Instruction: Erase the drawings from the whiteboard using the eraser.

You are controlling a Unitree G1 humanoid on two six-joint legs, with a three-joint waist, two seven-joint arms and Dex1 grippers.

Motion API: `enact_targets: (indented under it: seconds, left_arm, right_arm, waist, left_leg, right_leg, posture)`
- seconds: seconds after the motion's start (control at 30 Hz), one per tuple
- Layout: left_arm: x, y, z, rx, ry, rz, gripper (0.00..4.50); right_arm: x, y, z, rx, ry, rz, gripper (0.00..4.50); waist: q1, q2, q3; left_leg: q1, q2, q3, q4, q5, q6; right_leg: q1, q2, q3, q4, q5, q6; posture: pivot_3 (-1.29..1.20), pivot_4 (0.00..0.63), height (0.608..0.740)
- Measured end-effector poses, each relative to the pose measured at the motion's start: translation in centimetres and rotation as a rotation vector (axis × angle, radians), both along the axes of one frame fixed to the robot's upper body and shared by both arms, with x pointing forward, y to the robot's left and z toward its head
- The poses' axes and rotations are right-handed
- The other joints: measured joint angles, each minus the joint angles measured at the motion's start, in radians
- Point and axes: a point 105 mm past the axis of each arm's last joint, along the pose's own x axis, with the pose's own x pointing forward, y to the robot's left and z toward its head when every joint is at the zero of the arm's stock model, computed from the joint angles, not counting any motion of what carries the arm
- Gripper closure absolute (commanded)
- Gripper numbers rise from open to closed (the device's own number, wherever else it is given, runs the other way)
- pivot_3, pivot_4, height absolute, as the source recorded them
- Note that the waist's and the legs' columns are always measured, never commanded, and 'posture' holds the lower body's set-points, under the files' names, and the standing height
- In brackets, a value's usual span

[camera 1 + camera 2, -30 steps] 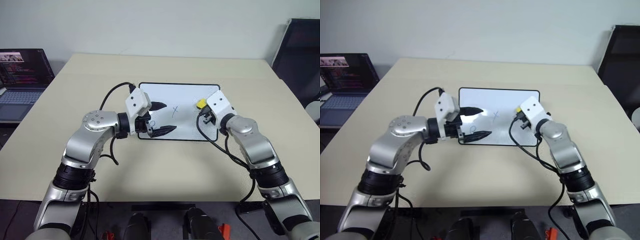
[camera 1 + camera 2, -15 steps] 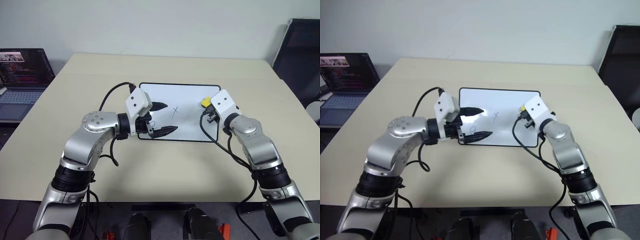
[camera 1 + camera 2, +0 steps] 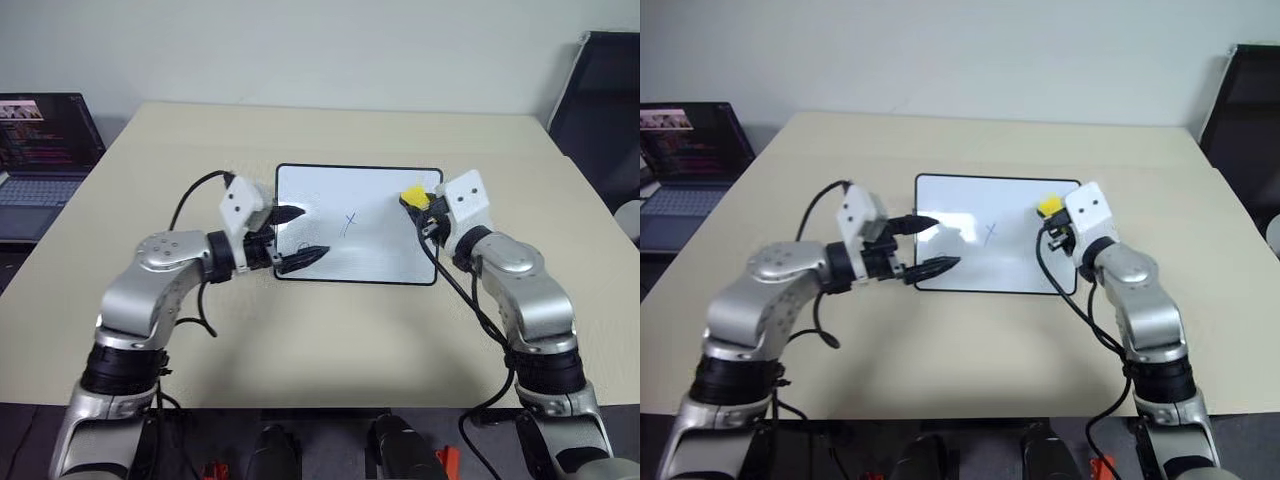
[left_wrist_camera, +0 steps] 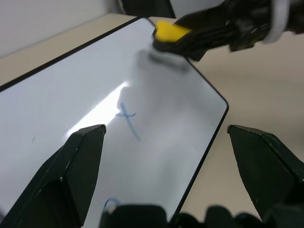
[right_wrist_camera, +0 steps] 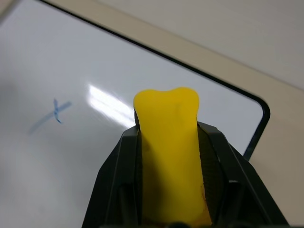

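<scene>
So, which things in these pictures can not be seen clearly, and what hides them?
- The drawings near the whiteboard front edge: in the left eye view the left hand covers them; only the x is plain.
- The blue mark in the left wrist view: cut off by the hand's base.
- The eraser underside: hidden between the right hand's fingers.
- The laptop: cut by the picture's edge.

Glossy, glare-streaked whiteboard (image 3: 358, 215); squashed soft yellow eraser (image 5: 170, 142); matt beige table (image 3: 330, 330).
</scene>
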Motion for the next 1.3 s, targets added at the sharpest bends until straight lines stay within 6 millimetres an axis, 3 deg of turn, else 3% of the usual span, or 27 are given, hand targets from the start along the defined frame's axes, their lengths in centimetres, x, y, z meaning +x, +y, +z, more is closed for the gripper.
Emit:
enact_targets:
  seconds: [0.13, 0.27, 0.5, 0.77, 1.13, 1.3]
  left_arm:
    - [-1.0, 2.6, -1.0, -0.063, 0.074, 0.084, 0.0]
    - [-1.8, 4.1, -2.7, -0.077, 0.125, 0.15, 0.0]
    - [-2.1, 4.8, -3.3, -0.095, 0.123, 0.206, 0.0]
    - [-2.0, 4.9, -3.0, -0.093, 0.099, 0.211, 0.0]
    - [-2.1, 4.7, -2.3, -0.074, 0.056, 0.207, 0.0]
    - [-2.1, 4.8, -2.1, -0.061, 0.036, 0.201, 0.0]
  right_arm:
    - [-2.7, -0.6, -1.4, 0.002, 0.025, 0.061, 3.25]
    - [-5.3, -0.1, -2.3, 0.031, 0.055, 0.148, 3.25]
    - [-7.3, 1.0, -4.5, 0.081, 0.102, 0.242, 3.25]
    - [-6.9, 2.1, -4.5, 0.056, 0.073, 0.295, 3.25]
    - [-6.0, 1.9, -4.0, 0.021, 0.045, 0.285, 3.25]
    - [-5.7, 2.0, -5.1, -0.037, 0.069, 0.283, 3.25]
  waist:
    - [0.005, 0.0, 0.0]
    - [0.005, 0.0, 0.0]
    - [0.004, -0.001, 0.001]
    - [0.004, -0.001, 0.0]
    - [0.005, -0.001, 0.0]
    - [0.005, -0.001, 0.0]
  left_leg:
    - [0.0, 0.0, -0.001, -0.003, -0.003, -0.003]
    - [0.0, 0.0, -0.001, -0.003, -0.004, -0.005]
    - [0.001, 0.0, -0.001, 0.001, -0.003, -0.005]
    - [0.002, 0.0, -0.001, 0.001, -0.003, -0.005]
    - [0.002, 0.0, -0.001, 0.0, -0.003, -0.005]
    - [0.002, 0.0, -0.001, 0.0, -0.003, -0.005]
  right_leg:
    - [-0.001, 0.0, -0.002, 0.001, -0.004, -0.005]
    - [-0.001, 0.0, -0.003, 0.0, -0.006, -0.005]
    - [0.001, -0.001, -0.002, 0.0, -0.008, -0.009]
    - [0.001, -0.001, -0.002, 0.0, -0.007, -0.009]
    - [0.001, -0.001, -0.003, 0.0, -0.008, -0.009]
    - [0.001, -0.001, -0.003, 0.0, -0.008, -0.009]
  posture:
    - [0.0, 0.15, 0.74]
    - [0.0, 0.15, 0.74]
    - [0.0, 0.15, 0.74]
    - [0.0, 0.15, 0.74]
    - [0.0, 0.15, 0.74]
    - [0.0, 0.15, 0.74]
